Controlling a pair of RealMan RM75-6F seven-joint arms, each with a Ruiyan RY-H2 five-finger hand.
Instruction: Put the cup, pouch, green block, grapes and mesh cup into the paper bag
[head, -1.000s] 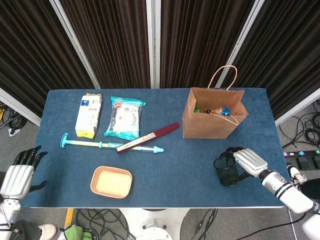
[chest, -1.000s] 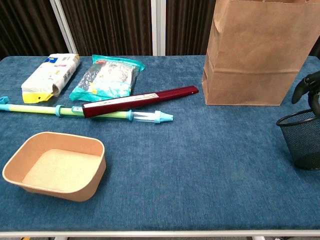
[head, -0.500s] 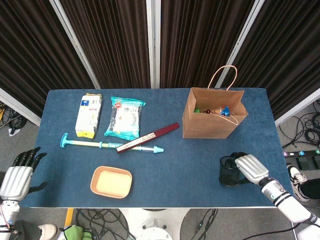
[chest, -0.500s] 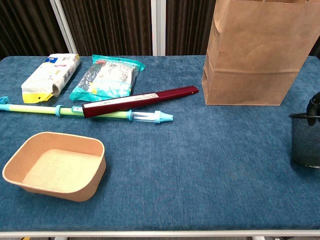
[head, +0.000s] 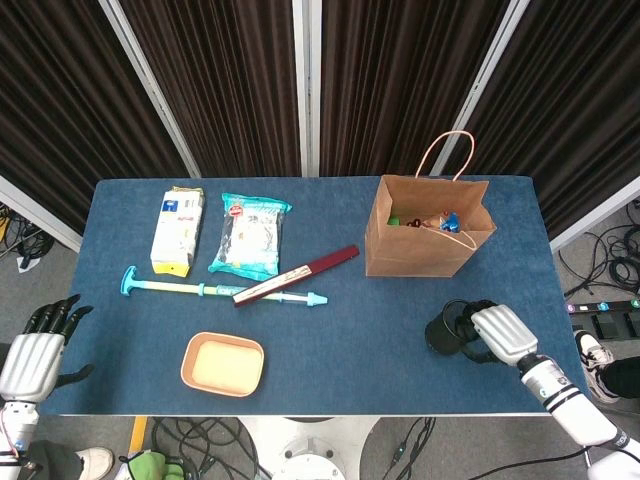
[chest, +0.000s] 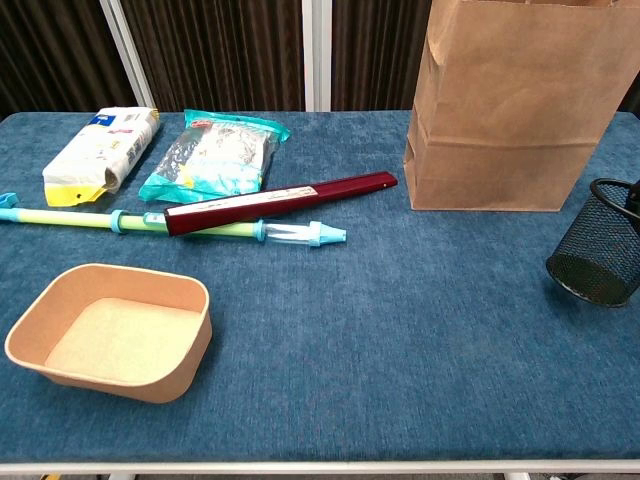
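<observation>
While the right hand (head: 497, 334) grips the mesh cup (head: 447, 331) at its rim, the cup sits tilted near the front right of the table (head: 340, 330), its base swung toward the table's middle. In the chest view the mesh cup (chest: 593, 256) leans with its mouth up and to the right, and only a dark fingertip shows at that rim; whether the base touches the cloth cannot be told. The tilt suggests a grasp taken from one side of the rim, so the cup hangs off-axis.

The paper bag (head: 427, 228) stands upright and open behind the cup, well apart from it, handle raised. Coloured items are visible inside the paper bag; they are too small to identify. The mesh cup appears to be the last item outstanding.

The left hand (head: 32, 347) rests off the table's front left corner, fingers apart, holding nothing.
</observation>
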